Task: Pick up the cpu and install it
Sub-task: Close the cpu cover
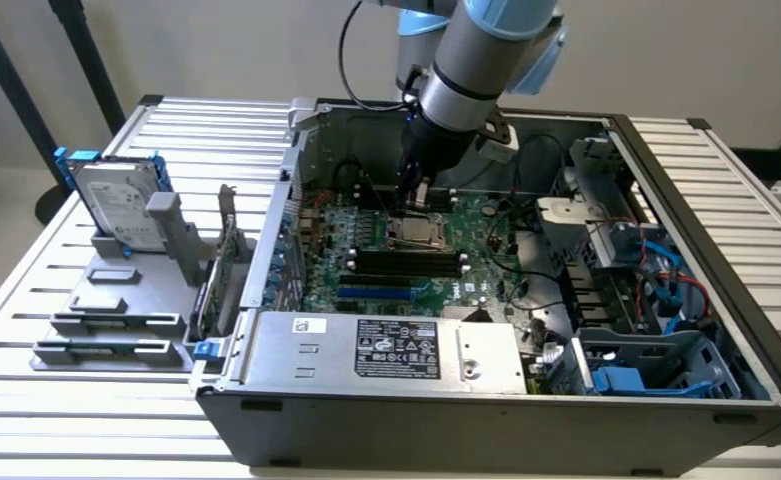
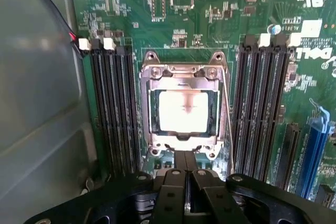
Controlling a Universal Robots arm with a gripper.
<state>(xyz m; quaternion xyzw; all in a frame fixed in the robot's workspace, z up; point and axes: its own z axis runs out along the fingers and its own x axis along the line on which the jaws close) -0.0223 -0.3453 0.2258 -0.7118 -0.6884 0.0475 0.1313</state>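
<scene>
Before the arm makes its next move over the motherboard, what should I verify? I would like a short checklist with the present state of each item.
1. Jaws shut, with nothing held between them: ok.
2. cpu lies inside the socket frame: ok.
3. cpu sits square to the frame, not tilted: ok.
4. Frame's lever latched down: cannot tell.
5. Jaws clear of the frame's near edge: cannot tell.
6. Memory slots on both sides of the socket free of anything in the way: ok.
</scene>
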